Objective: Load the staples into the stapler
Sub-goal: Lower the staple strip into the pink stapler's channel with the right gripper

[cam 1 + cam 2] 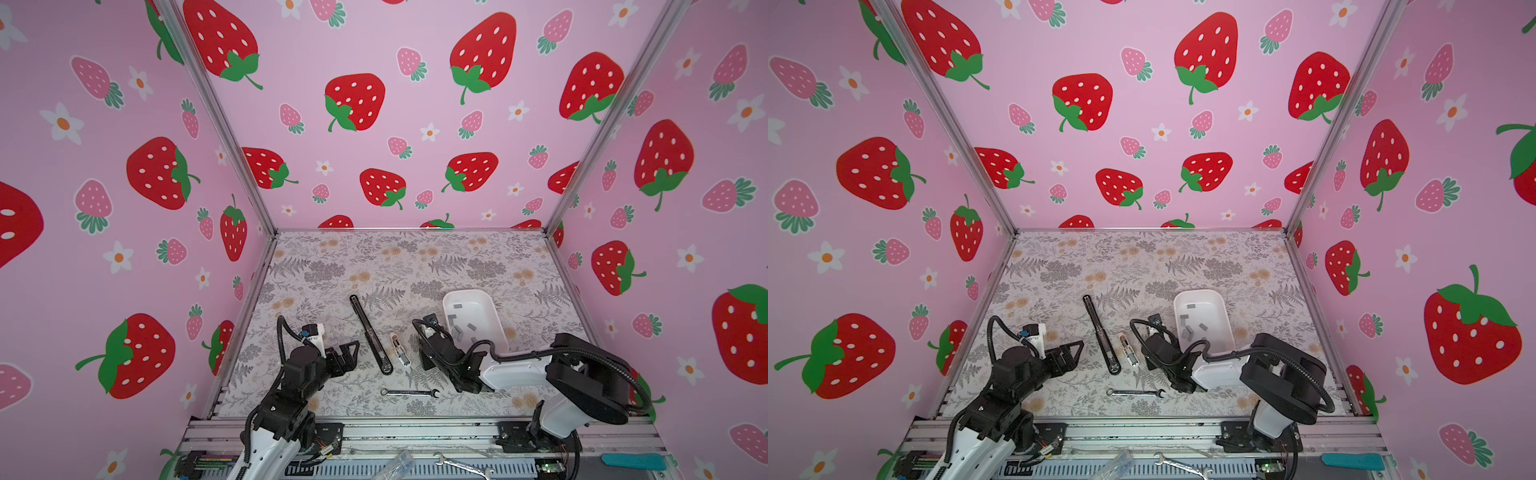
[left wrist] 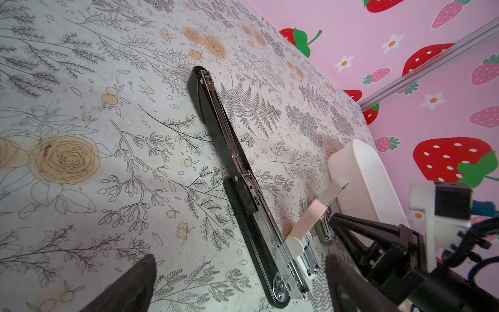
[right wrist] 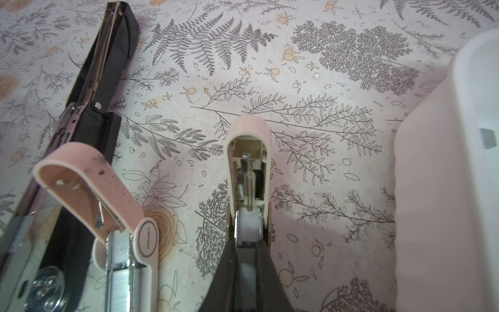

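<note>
A pink mini stapler [image 3: 248,151] stands between the black fingers of my right gripper [image 3: 248,244], which is shut on its lower body, with its lid swung up. A second pink mini stapler [image 1: 400,348] lies open on the table beside it, next to a long black stapler [image 1: 370,334] that lies opened out flat. The staples [image 1: 457,332] are small grey strips in the white tray [image 1: 496,328]; one strip [image 3: 487,138] shows in the right wrist view. My left gripper [image 1: 348,353] hovers open and empty by the black stapler's near end [image 2: 280,291].
A silver wrench [image 1: 409,392] lies on the table in front of the staplers. Another wrench [image 1: 457,462] and a clear plastic piece [image 1: 397,463] rest on the front rail. Pink strawberry walls close in the left, back and right sides.
</note>
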`<state>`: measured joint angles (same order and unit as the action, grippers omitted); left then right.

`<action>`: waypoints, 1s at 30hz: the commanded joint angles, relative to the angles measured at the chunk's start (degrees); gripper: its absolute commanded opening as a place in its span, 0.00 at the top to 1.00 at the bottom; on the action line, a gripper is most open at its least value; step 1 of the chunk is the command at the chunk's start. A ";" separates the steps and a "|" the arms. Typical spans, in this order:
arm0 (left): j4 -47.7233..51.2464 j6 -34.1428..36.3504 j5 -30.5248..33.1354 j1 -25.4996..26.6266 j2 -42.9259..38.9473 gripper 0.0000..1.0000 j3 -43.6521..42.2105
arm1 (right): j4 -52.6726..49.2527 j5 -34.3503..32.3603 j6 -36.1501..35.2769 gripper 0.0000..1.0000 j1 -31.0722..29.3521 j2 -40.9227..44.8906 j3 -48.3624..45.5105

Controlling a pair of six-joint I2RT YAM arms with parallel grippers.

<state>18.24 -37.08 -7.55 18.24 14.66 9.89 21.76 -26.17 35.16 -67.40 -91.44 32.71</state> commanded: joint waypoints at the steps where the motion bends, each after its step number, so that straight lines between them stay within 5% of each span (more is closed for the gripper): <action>1: -0.83 0.32 0.04 0.22 -0.11 0.01 0.33 | 0.21 -1.41 1.89 0.92 -0.29 -1.02 -0.75; 14: -1.00 0.25 0.06 0.26 0.02 0.01 0.29 | 0.23 -0.72 3.24 0.92 -0.37 -0.69 -1.80; 20: -1.07 0.25 0.06 0.26 0.15 0.01 0.26 | -0.74 -0.79 3.06 0.77 -0.39 0.63 -1.64; 30: -1.20 0.34 0.08 0.35 0.29 0.01 0.32 | -2.47 -1.81 1.69 0.71 -0.35 4.34 -0.88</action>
<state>18.06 -37.08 -7.55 18.28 15.00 9.89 20.47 -26.52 37.06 -67.40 -88.64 31.97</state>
